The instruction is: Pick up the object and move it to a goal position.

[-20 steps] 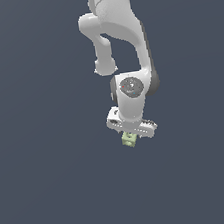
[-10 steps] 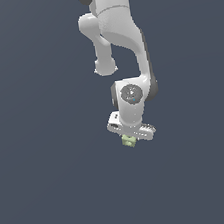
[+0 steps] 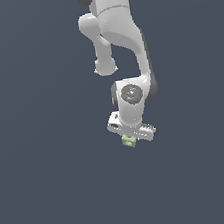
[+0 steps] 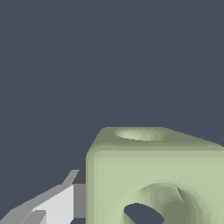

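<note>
Item 1, arm: one white Panda, reaching down from above, wrist turned so the pincer (image 3: 130, 137) points downward.

Item 2, the cube (image 3: 128, 141): small, pale yellow-green, round dimples in its faces. You see it tucked directly under the hand, between the fingers, no visible support beneath it. In the wrist view the cube (image 4: 155, 175) fills the near field, w/ one grey-white finger (image 4: 52, 203) touching its side.

Item 3, pincer state: clenched on the cube, judged from the finger flush against it. The second finger is not visible in the wrist view.

Item 4, surroundings: plain dark blue-grey backdrop. No goal marker visible.

Item 5, progress: lift not yet begun, cube secured. Left: lift and carry to goal position. Where that goal lies you can't tell from these views, so remaining travel is unknown.
</note>
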Motion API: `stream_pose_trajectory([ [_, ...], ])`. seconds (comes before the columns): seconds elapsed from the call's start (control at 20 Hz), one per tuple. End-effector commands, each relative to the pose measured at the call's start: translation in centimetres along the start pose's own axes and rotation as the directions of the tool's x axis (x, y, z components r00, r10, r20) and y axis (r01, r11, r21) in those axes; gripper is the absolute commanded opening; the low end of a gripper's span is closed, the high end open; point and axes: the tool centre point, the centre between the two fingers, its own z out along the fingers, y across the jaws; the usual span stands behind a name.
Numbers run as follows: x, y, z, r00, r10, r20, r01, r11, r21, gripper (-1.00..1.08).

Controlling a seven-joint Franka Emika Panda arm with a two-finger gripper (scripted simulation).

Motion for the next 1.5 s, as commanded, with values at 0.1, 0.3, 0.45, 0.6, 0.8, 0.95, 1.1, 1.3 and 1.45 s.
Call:
stream_pose_trajectory([
  [0.1, 0.2, 0.1, -0.5, 1.000, 0.000, 0.000, 0.000, 1.000, 0.000, -1.00],
  [0.3, 0.6, 0.3, -2.2, 1.000, 0.000, 0.000, 0.000, 1.000, 0.000, -1.00],
  [0.45, 1.2, 0.6, -4.1, 1.000, 0.000, 0.000, 0.000, 1.000, 0.000, -1.00],
  [0.6, 1.9, 0.9, -6.6, 1.000, 0.000, 0.000, 0.000, 1.000, 0.000, -1.00],
  [0.8, 3.0, 1.4, -10.5, 1.000, 0.001, 0.000, -0.001, 1.000, 0.000, -1.00],
  [0.95, 4.0, 1.8, -13.8, 1.000, 0.001, 0.000, -0.001, 1.000, 0.000, -1.00],
  [1.1, 4.9, 2.2, -17.1, 1.000, 0.001, 0.000, -0.001, 1.000, 0.000, -1.00],
  [1.3, 6.2, 2.7, -21.3, 1.000, 0.001, 0.000, -0.001, 1.000, 0.000, -1.00],
  [1.45, 7.1, 3.0, -23.9, 1.000, 0.001, 0.000, -0.001, 1.000, -0.001, -1.00],
])
